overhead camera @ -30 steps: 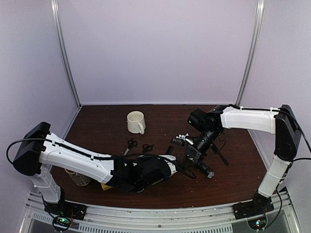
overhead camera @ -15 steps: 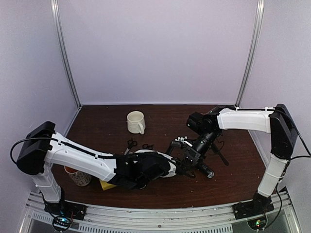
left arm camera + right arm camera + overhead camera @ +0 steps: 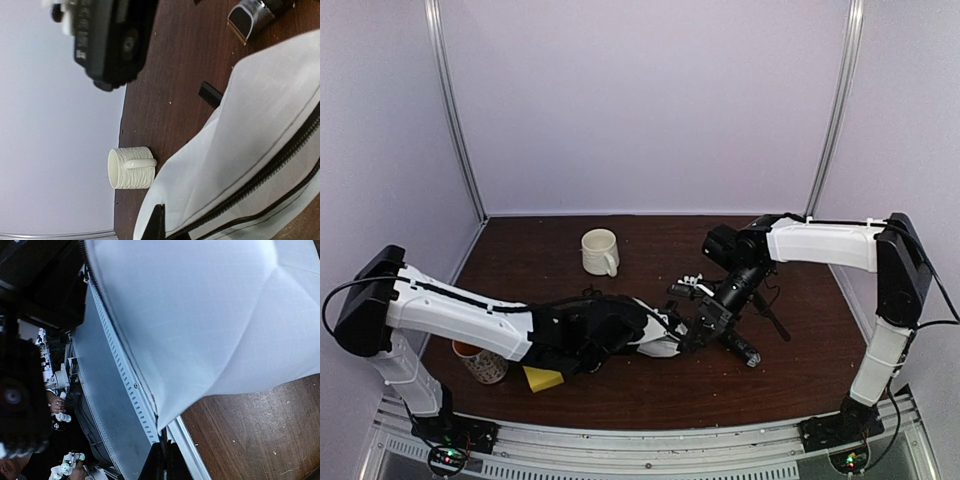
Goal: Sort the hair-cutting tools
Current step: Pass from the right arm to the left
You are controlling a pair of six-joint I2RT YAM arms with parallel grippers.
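Note:
The white zip pouch (image 3: 665, 342) hangs stretched between both grippers just above the table. My left gripper (image 3: 642, 330) is shut on one edge of it, beside the zip (image 3: 260, 180), with a dark fingertip (image 3: 156, 222) pinching the cloth. My right gripper (image 3: 700, 326) is shut on the opposite corner (image 3: 162, 427). The black-and-grey clipper (image 3: 745, 353) lies right of the pouch, and its metal head (image 3: 250, 17) shows in the left wrist view. A slim black comb (image 3: 775, 322) lies beyond it. The scissors are hidden behind my left arm.
A cream ribbed mug (image 3: 600, 251) stands at the back middle. The yellow sponge block (image 3: 542, 379) and a patterned cup (image 3: 480, 365) sit near the front left, under my left arm. The table's metal front rail (image 3: 125, 390) shows behind the pouch.
My left gripper has closed onto the pouch's edge. The left arm has risen a little, and the right gripper stayed shut on the pouch.

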